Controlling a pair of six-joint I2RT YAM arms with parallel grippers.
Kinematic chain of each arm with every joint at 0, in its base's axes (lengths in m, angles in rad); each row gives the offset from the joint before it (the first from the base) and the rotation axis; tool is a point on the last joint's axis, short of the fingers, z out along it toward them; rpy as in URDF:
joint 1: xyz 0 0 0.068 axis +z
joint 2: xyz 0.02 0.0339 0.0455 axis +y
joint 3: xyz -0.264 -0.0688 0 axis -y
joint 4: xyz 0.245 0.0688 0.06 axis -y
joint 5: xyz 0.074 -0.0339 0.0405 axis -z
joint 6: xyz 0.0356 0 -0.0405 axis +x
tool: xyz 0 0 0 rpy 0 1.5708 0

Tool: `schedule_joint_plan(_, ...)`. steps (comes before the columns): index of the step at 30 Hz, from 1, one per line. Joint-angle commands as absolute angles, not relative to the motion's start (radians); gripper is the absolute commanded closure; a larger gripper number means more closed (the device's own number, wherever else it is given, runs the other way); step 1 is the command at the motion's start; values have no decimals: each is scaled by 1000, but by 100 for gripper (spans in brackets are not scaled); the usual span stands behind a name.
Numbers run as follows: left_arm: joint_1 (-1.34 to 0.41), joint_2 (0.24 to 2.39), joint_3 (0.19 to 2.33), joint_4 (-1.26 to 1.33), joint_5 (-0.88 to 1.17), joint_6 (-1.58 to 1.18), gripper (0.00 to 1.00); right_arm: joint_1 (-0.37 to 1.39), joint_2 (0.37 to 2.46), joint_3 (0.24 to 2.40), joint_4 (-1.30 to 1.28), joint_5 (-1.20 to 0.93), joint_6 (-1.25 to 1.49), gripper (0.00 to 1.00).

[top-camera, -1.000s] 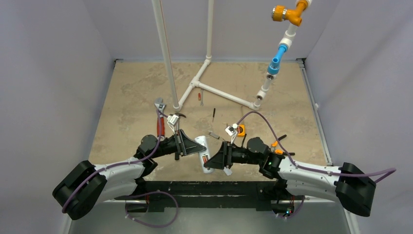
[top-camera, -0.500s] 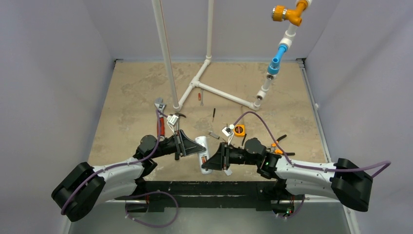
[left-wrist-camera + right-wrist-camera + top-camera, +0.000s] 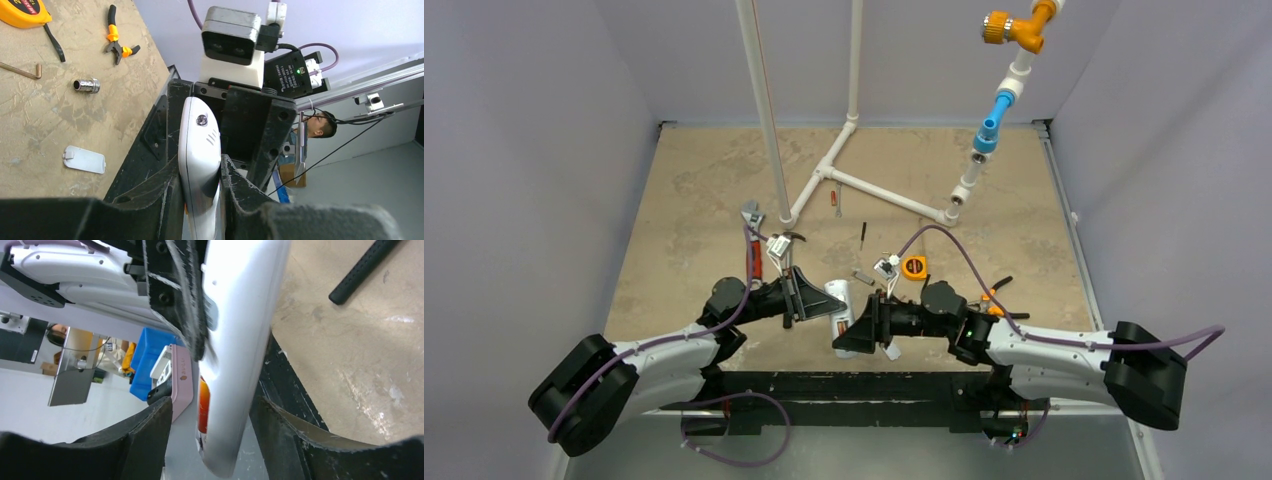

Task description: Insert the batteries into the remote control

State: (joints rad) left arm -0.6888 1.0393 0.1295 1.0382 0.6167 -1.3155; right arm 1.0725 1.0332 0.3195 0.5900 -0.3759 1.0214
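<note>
**A:** What are the grippers doing?
**B:** Left gripper (image 3: pixel 200 181) is clamped on the remote (image 3: pixel 200 135), above the table's (image 3: pixel 674 200) near edge. Right gripper's (image 3: pixel 212 412) jaws stand apart, straddling its free end. A battery (image 3: pixel 202 402) shows in the recess.
**A:** Handling?
**B:** Likely light, stiff, slick plastic; grip the long sides.

The remote control (image 3: pixel 240 340) looks glossy plastic (tabletop (image 3: pixel 350 365) matt).

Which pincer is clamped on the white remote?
The left pincer: both fingers pinch the slim white remote control; the right pincer only straddles its end, gap showing.
</note>
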Motion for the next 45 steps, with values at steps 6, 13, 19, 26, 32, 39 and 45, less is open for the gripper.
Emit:
schedule_joint_plan(6,-692,1022,147,1087,611,-1304,100,1076,953,410,516,-282,921,41)
schedule_joint_plan(13,-692,1022,147,1085,611,-1301,100,1077,917,372,517,-230,945,59)
schedule_joint_plan(19,-692,1022,153,1082,612,-1299,100,1077,943,366,533,-238,960,64)
schedule_joint_plan(26,-692,1022,152,1078,612,-1300,100,1076,923,347,531,-209,972,46)
schedule_joint_plan(32,-692,1026,156,1077,608,-1298,100,1077,876,341,485,-190,962,55)
schedule_joint_plan(39,-692,1029,153,1086,609,-1298,100,1076,877,341,483,-183,962,59)
schedule_joint_plan(45,-692,1030,152,1088,609,-1299,100,1077,912,360,487,-202,963,58)
